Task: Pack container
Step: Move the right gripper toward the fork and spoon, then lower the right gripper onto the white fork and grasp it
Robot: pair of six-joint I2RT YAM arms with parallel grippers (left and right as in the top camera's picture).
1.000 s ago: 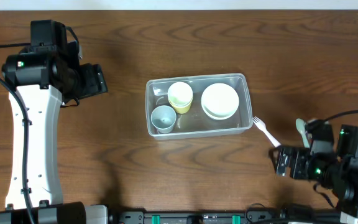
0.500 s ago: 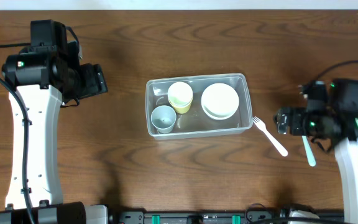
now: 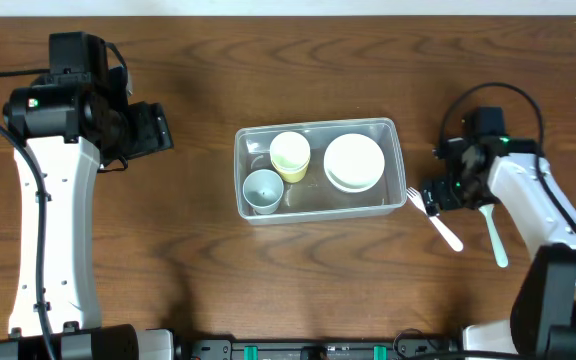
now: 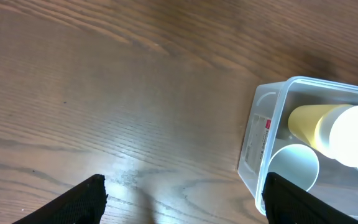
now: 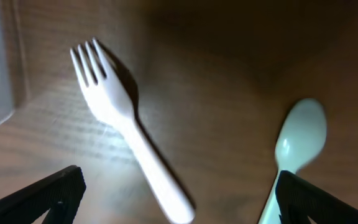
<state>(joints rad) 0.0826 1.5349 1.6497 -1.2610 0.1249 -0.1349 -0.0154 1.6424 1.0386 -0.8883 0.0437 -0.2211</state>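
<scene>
- Already the container (image 3: 313, 198) sits near the middle of the table (image 3: 268, 290). It holds a yellow cup (image 3: 290, 155), a pale blue-grey cup (image 3: 263, 190) and a stack of white bowls (image 3: 354, 162), so that part of the packing looks done.
- Left to pack, as I read it, are a white plastic fork (image 3: 450, 236) and a pale green spoon (image 3: 494, 238). Both lie flat on the table to the right of the container.
- The fork's tines point toward the container's right end and lie just beside its wall. The spoon lies farther right, apart from the fork.
- The right pincer (image 3: 434, 200) hangs over the tine end of the fork, spread wide and holding nothing. Its wrist view shows the fork within the span of the two fingertips and the spoon nearer the right one. I judge the step in hand to be a reach for the fork.
- The left pincer (image 3: 156, 130) waits well to the left of the container, also wide and empty.
- Two things could get in the way. The container wall crowds the tines, so a grip nearer the handle would likely have more room, and the spoon is near enough to be nudged.
- Bare floor shows along the container's front side, where a flat fork would probably fit.
</scene>
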